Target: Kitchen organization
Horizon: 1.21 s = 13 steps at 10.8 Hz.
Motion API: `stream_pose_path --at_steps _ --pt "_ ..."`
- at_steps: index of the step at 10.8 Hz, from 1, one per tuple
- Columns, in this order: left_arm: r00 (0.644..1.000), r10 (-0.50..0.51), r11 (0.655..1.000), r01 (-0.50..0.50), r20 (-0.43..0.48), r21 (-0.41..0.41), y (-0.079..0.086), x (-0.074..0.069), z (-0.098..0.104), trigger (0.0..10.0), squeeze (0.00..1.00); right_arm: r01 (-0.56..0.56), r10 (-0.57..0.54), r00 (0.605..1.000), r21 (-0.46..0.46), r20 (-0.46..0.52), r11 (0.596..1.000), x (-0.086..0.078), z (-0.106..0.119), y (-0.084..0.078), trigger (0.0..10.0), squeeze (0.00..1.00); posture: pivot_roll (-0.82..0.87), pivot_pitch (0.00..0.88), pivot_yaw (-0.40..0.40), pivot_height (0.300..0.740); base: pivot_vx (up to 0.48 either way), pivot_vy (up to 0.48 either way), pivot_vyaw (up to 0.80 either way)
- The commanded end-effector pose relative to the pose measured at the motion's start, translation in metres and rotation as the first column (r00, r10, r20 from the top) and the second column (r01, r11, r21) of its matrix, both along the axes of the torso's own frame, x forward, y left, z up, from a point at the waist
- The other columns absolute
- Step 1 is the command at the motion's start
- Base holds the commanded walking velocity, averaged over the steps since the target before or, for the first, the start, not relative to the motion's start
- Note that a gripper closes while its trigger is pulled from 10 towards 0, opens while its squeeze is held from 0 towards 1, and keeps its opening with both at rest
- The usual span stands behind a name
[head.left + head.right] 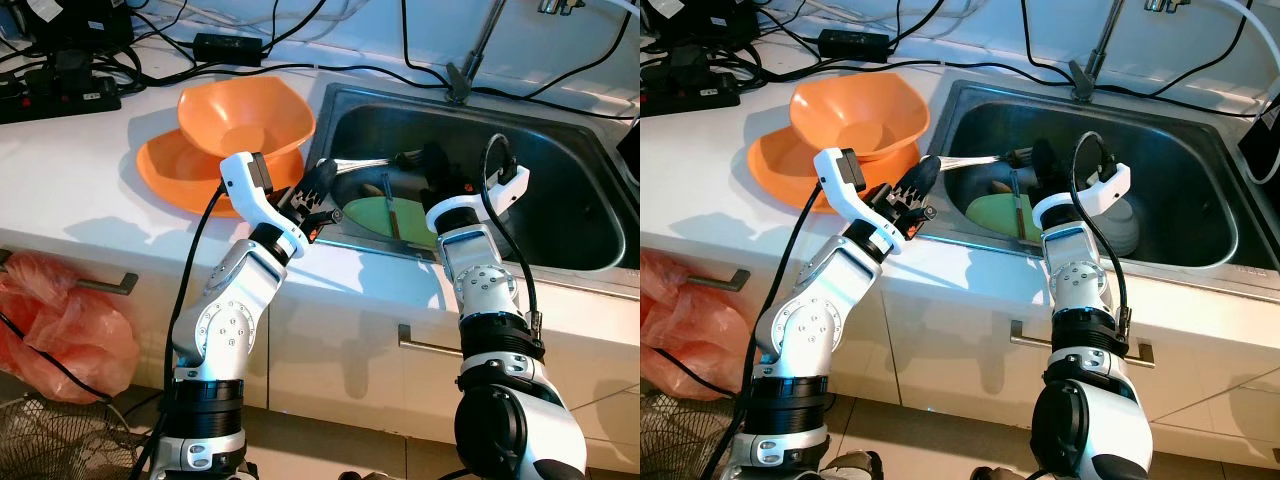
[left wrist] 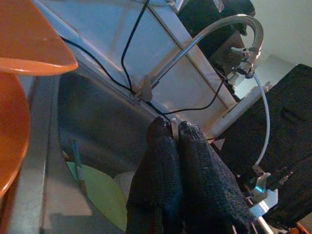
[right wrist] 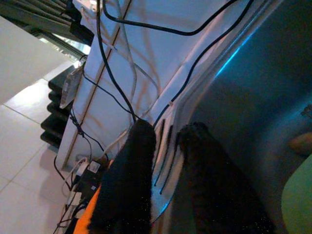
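Orange bowl and plate beside cluttered sink (image 1: 560,170)

Two silver arms, built of rounded jointed segments with black bands and small screws. White wrist housings carry black cables looping down each arm. Left hand (image 1: 318,190) and right hand (image 1: 433,165) have long black textured fingers (image 2: 195,170).

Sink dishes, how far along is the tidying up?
Done: an orange bowl and plate sit stacked on the counter. In hand: the left gripper is shut on a fork held over the sink, tines by the right gripper. Left: the green plate, the utensil on it and a white dish.
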<state>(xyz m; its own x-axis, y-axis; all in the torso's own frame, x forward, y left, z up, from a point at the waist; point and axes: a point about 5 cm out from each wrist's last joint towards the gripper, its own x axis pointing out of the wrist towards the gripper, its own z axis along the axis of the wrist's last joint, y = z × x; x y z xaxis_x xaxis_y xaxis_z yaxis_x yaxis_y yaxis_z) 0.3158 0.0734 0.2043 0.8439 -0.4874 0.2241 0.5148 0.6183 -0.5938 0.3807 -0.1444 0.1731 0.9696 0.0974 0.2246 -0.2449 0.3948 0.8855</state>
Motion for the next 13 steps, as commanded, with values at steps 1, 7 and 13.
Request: stream_pose_path --at_steps 1,7,13 --pt "0.999 -0.011 0.997 0.015 -0.048 0.075 -0.009 0.000 -0.008 10.0 0.00 0.000 0.001 1.000 -0.010 0.018 1.000 0.000 0.003 -0.001 0.0 0.00 0.13 0.094 -0.089 0.740 0.000 0.000 0.00" --pt "0.996 -0.070 0.989 0.077 -0.057 0.128 -0.018 -0.003 -0.015 10.0 1.00 0.028 -0.029 1.000 0.032 0.012 0.999 0.001 0.005 -0.007 0.0 0.00 0.13 0.093 -0.089 0.740 0.000 0.000 0.00" --pt "0.997 -0.046 0.964 0.061 -0.061 0.260 -0.021 -0.002 -0.021 10.0 0.00 0.230 -0.230 0.972 0.003 -0.045 0.973 0.004 0.007 -0.043 0.0 0.00 0.13 0.088 -0.092 0.740 0.000 0.000 0.00"
